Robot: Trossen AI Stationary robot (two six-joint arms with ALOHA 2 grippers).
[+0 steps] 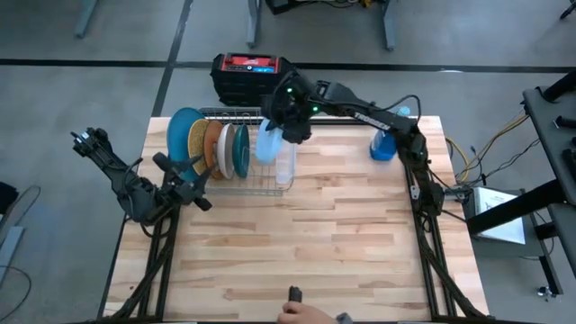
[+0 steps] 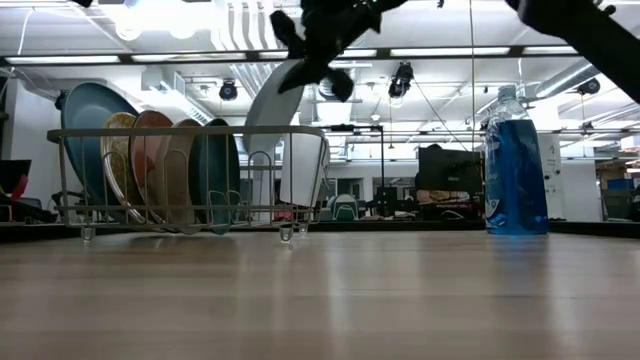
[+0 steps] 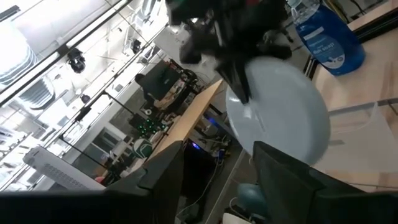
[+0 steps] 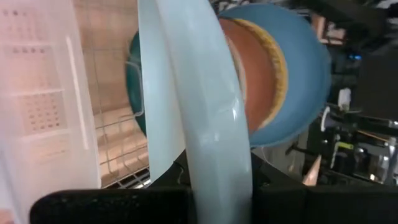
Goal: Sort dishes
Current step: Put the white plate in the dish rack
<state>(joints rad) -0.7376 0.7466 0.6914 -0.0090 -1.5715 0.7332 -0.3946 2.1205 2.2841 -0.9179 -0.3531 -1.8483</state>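
Item: pale plate (image 1: 268, 144), pinched on edge by right gripper (image 1: 290, 115) above the rack (image 1: 261, 187), beside five racked plates (image 1: 216, 148), for slotting. Left gripper (image 1: 184, 184) half open, idle at rack's end.

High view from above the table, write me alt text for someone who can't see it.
The right gripper holds a pale blue plate over a wire dish rack where five plates stand on edge. The left gripper waits open beside the rack, and a blue bottle stands on the wooden table.
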